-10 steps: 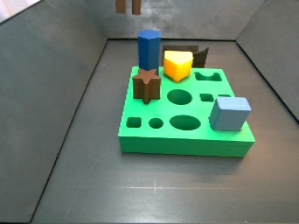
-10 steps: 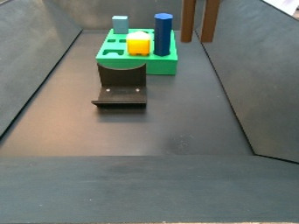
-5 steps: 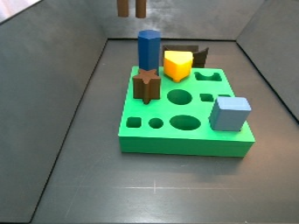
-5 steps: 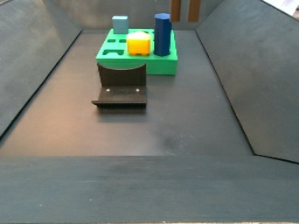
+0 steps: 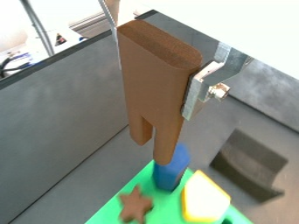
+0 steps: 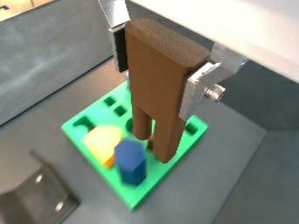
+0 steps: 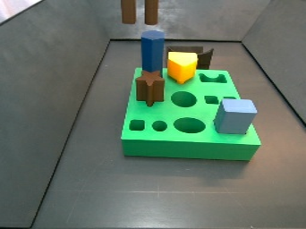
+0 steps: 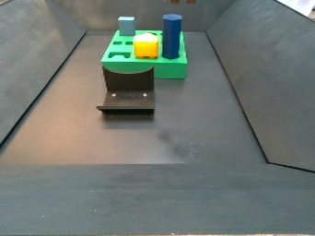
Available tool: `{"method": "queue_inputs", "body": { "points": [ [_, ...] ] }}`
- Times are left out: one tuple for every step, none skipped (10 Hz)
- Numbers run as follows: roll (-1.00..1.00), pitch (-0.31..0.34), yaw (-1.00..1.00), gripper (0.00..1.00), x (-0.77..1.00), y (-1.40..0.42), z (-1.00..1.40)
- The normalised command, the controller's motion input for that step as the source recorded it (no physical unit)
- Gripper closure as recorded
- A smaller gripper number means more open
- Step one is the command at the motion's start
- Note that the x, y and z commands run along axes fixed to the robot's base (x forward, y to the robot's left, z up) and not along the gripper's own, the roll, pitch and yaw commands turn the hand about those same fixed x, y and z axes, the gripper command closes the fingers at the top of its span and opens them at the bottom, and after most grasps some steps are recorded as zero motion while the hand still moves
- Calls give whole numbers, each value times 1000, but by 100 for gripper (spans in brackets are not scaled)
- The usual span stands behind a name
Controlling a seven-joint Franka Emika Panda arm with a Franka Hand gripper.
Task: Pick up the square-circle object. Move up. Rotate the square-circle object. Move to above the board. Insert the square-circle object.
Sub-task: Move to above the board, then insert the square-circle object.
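My gripper [image 6: 160, 72] is shut on the square-circle object [image 6: 156, 92], a tall dark brown block with a notch at its lower end. A silver finger [image 5: 201, 87] shows on each side of the block [image 5: 155, 79]. The block hangs high above the board [image 6: 79, 127], a green slab with shaped holes, over its blue prism [image 6: 131, 164] corner. In a side view only the block's two lower legs [image 7: 139, 10] show at the top edge, above the board [image 7: 191, 139]. In a side view the board [image 8: 142, 67] shows but the block and gripper are almost out of frame.
On the board stand a blue prism [image 7: 152, 51], a yellow piece [image 7: 181, 65], a brown star peg [image 7: 150, 86] and a light blue cube [image 7: 237, 115]. A dark U-shaped piece [image 7: 203, 55] sits behind the board. The fixture [image 8: 128, 89] stands beside it. Grey walls enclose the floor.
The held block has almost left the top of one side view. In the other side view its legs have shifted slightly right and show more.
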Motion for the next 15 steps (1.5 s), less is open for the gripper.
{"method": "queue_inputs", "body": {
  "points": [
    [12,132,10,100,280,-1000,200],
    [27,129,7,100,247,-755,156],
    [37,126,12,100,208,-572,120],
    [54,108,9,100,141,-298,67],
    [64,93,11,100,101,-188,51],
    [0,0,0,100,0,-43,0],
    [0,-40,0,100,-46,-266,-60],
    [-154,-99,-40,100,0,-377,-426],
    [-134,-10,-80,100,0,-340,-786],
    [-60,0,-111,100,69,-206,-963],
    [-34,31,-89,100,183,-126,-966],
    [-20,74,-49,100,157,-114,-951],
    [0,109,-20,100,143,-83,-974],
    [-116,100,0,100,83,0,-803],
    [0,0,0,100,-17,0,0]
  ]
}}
